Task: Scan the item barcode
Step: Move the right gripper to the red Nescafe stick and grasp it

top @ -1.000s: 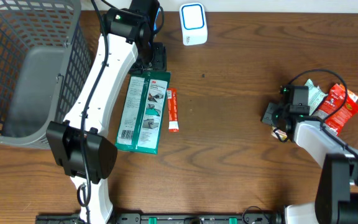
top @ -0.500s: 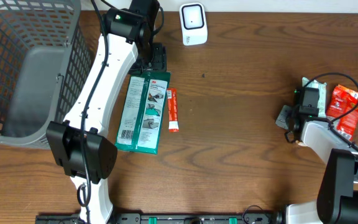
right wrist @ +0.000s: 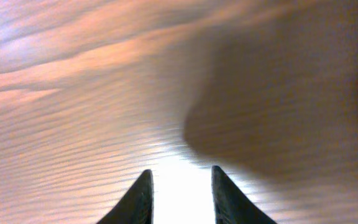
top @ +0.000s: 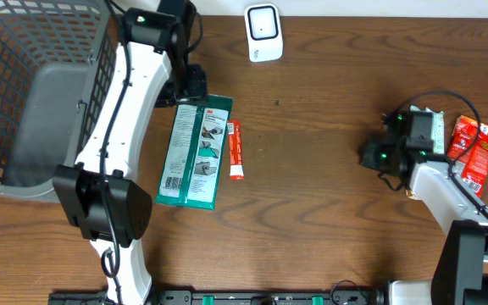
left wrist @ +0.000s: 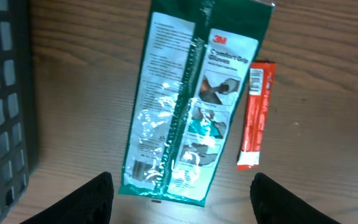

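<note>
- Flat green plastic 3M glove pack [top: 195, 152]: lies flat on the tabletop, long axis running near to far and slightly tilted. Shiny film with a seam down the middle. Glove pictures on the right half, printed text on the left, barcode at the near left corner.
- Slim red packet [top: 236, 149]: flat, just beside the green pack's right edge and parallel to it.
- White rounded scanner box with a dark-framed window [top: 263, 31]: at the far edge of the tabletop, apart from both items.
- Red packets [top: 471, 151]: bunched at the far right.
</note>
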{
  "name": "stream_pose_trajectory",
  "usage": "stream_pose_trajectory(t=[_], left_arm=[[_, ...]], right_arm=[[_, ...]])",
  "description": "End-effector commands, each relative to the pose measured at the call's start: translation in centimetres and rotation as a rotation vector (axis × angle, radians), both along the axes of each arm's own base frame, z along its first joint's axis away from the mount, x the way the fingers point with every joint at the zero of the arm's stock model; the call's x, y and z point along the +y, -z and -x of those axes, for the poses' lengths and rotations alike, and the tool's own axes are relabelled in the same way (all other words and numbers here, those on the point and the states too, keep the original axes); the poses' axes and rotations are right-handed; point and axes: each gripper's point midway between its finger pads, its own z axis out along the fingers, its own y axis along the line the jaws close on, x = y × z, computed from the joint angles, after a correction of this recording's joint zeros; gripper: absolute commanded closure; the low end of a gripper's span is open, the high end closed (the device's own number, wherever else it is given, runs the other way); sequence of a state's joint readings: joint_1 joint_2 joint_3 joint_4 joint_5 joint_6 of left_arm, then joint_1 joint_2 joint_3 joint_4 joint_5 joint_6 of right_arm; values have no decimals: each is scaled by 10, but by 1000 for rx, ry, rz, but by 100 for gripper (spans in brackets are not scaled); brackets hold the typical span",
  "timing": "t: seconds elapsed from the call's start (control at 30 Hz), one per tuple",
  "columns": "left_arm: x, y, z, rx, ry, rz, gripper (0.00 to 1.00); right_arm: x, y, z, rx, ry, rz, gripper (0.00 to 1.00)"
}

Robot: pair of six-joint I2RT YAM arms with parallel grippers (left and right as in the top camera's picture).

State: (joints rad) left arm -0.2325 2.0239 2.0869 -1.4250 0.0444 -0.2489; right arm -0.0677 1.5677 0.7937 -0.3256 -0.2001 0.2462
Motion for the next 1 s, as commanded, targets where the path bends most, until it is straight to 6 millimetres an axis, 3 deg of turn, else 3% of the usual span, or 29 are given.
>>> stream_pose_trajectory(t=[0.0, 0.17, 0.3, 0.43, 0.5, 0.73, 0.87, 0.97], left_arm=[[7, 2, 0, 6, 6, -24, 29], [11, -6, 1, -14, -23, -30, 34], [12, -40, 4, -121, -34, -1, 37], [15, -79, 17, -221, -55, 28, 37], [18, -91, 26, -241, -63, 34, 37], [46, -118, 56, -286, -155, -62, 36], [58, -113, 63, -258, -191, -132, 36], [60, -98, 69, -203, -186, -149, 36]], right_arm=[[46, -34, -12, -48, -162, -52, 63], [103, -57, -6, -31, -321, -38, 49], [151, -68, 4, -61, -449, 11, 39], [204, -84, 16, -104, -565, 4, 41], [220, -88, 20, -103, -596, 4, 44], [252, -96, 15, 24, -610, 51, 46], [259, -90, 4, 68, -566, 45, 46], [263, -72, 0, 105, -519, 33, 48]])
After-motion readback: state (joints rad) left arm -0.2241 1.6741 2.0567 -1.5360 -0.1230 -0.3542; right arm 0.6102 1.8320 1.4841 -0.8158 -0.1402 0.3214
